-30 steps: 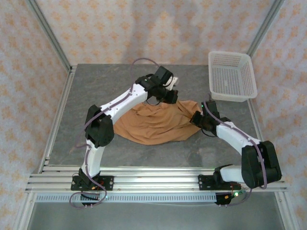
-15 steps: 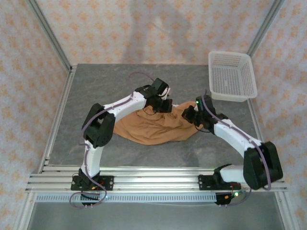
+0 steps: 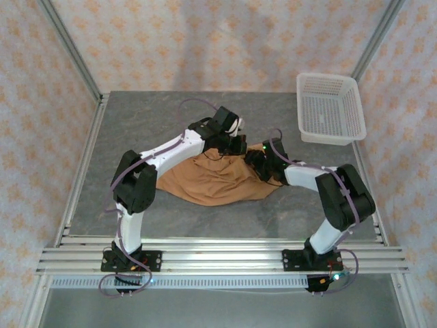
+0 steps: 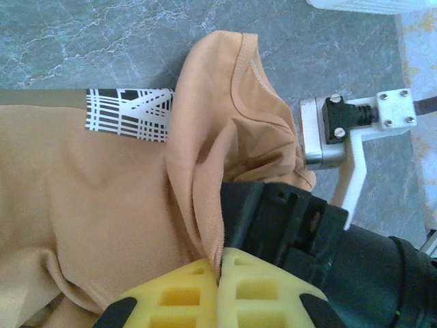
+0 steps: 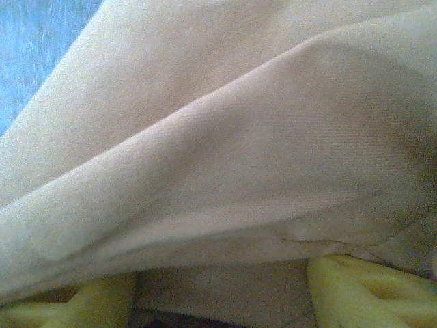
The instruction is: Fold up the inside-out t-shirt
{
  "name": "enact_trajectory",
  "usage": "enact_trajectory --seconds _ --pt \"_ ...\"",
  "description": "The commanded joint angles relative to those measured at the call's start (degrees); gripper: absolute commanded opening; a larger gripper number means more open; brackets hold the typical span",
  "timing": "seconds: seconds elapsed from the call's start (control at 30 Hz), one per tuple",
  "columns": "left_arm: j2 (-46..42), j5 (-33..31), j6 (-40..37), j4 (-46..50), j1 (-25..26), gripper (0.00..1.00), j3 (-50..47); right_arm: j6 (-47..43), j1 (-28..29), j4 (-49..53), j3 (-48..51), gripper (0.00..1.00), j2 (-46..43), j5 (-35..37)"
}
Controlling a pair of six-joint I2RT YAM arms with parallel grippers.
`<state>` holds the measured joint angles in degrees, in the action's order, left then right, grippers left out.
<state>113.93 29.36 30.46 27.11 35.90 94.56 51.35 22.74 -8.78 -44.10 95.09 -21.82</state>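
Shirt (image 3: pixel 217 183) lies crumpled on the table (image 3: pixel 136 116), down and left of the basket (image 3: pixel 331 109) and well apart from it. Left gripper (image 3: pixel 231 143) is at the shirt's far edge, left of the basket. In its wrist view I see the yellow pads (image 4: pixel 266 287) pressed together with a raised fold of cloth nipped between them, so I log it as clenched on the shirt. A black-and-white checked print patch (image 4: pixel 130 113) lies flat on the cloth past that fold. Right gripper (image 3: pixel 256 162) is low on the shirt, between the left gripper and the basket. Its fingers (image 5: pixel 362 287) stand apart with cloth slack across the gap: released, nothing pinched that I can see.
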Motion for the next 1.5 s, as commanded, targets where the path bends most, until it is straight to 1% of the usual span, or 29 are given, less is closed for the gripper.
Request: enact_trajectory --seconds 0.0,0.03,0.07,0.1,0.13,0.23,0.3,0.4,0.47,0.53,0.63,0.7,0.77,0.8,0.87,0.93,1.0,1.07,1.1,1.13,1.2,1.23,1.27,1.3,1.37,1.47 --pt "-3.04 0.17 1.60 -2.14 0.49 0.00 1.00 5.05 0.21 -3.27 -0.54 0.47 1.90 5.66" --pt "-3.36 -0.04 1.41 -2.09 0.55 0.00 0.82 5.16 0.23 -3.28 -0.77 0.31 1.74 5.70" --pt "-3.58 -0.41 1.09 -1.75 0.49 0.00 0.72 5.04 0.24 -3.14 -1.01 0.18 1.36 5.35" --pt "-3.75 -1.05 0.57 -1.10 0.44 0.00 0.75 4.42 0.24 -2.52 -1.42 0.08 0.54 4.63" --pt "-3.74 -1.70 0.48 -0.33 0.34 0.00 0.80 3.17 0.20 -1.12 -2.04 0.00 -0.77 3.77" --pt "-3.39 -2.56 -1.49 0.88 -0.53 0.00 0.63 -1.74 0.22 5.19 -3.40 0.00 -7.37 1.90" --pt "-2.97 -2.88 -1.38 0.50 -1.38 0.00 0.07 -5.18 0.25 9.09 -3.73 0.00 -13.16 1.72" --pt "-1.73 -3.00 -0.60 -0.41 -2.81 0.00 -0.25 -10.40 0.20 12.11 -3.70 0.00 -21.64 0.64" --pt "-0.66 -2.92 -0.14 -0.82 -3.34 0.00 -0.19 -12.69 0.18 11.62 -3.10 0.00 -25.90 -1.88" --pt "0.50 -2.65 -0.18 -0.90 -3.69 0.00 0.08 -13.88 0.15 8.93 -1.35 0.00 -30.49 -4.76" --pt "1.68 -2.26 -0.14 -1.18 -3.65 0.00 -0.11 -14.89 0.14 3.94 2.29 0.00 -35.76 -6.94" --pt "1.69 -1.95 1.60 -1.82 -3.71 0.00 -0.96 -15.31 0.11 1.67 6.16 0.00 -39.07 -5.87" --pt "1.24 -1.90 1.88 -2.54 -3.67 0.00 -2.02 -15.30 0.07 0.54 9.92 0.00 -41.35 -4.16" --pt "0.93 -2.06 1.61 -2.47 -3.66 0.02 -2.27 -14.78 -0.02 0.25 12.01 0.00 -42.04 -3.43" --pt "0.47 -2.45 0.75 -1.64 -3.62 0.08 -2.45 -13.97 -0.43 0.29 14.98 0.00 -42.10 -2.66" --pt "-0.42 -3.34 0.48 -1.52 -3.35 0.09 -3.15 -13.30 -0.78 2.86 16.18 0.00 -41.30 0.28" --pt "-1.14 -3.53 0.48 -1.76 -3.21 0.08 -3.68 -15.15 -0.84 7.24 14.18 0.00 -39.00 1.96" --pt "-1.26 -3.20 0.48 -1.46 -3.17 0.04 -3.51 -17.30 -0.69 12.64 9.66 0.08 -34.86 1.69" --pt "-1.34 -2.96 0.48 -1.52 -3.19 0.02 -3.51 -18.00 -0.52 14.57 7.25 0.09 -32.25 0.95" --pt "-1.43 -2.78 0.48 -1.58 -3.18 0.01 -3.51 -18.04 -0.13 15.41 5.66 0.10 -30.34 0.64" --pt "-1.77 -2.51 0.56 -2.04 -3.18 0.00 -3.73 -16.95 0.89 13.90 3.65 0.12 -26.00 -0.82" --pt "-1.79 -2.47 0.78 -2.39 -3.14 0.00 -3.89 -16.22 1.35 13.04 2.99 0.14 -23.96 -1.44" --pt "-1.92 -2.40 0.99 -2.71 -3.10 0.00 -4.10 -15.54 1.81 12.05 2.26 0.20 -21.61 -2.15" --pt "-1.96 -2.40 1.14 -2.85 -3.02 0.00 -4.21 -15.01 2.33 11.30 1.43 0.29 -19.29 -2.45" --pt "-1.96 -2.34 1.18 -2.68 -2.89 0.00 -4.13 -14.21 3.30 10.38 -0.09 0.39 -15.75 -1.93" --pt "-1.95 -2.45 1.01 -2.25 -2.60 0.00 -3.95 -13.17 4.39 10.43 -3.27 0.45 -10.67 -1.29"
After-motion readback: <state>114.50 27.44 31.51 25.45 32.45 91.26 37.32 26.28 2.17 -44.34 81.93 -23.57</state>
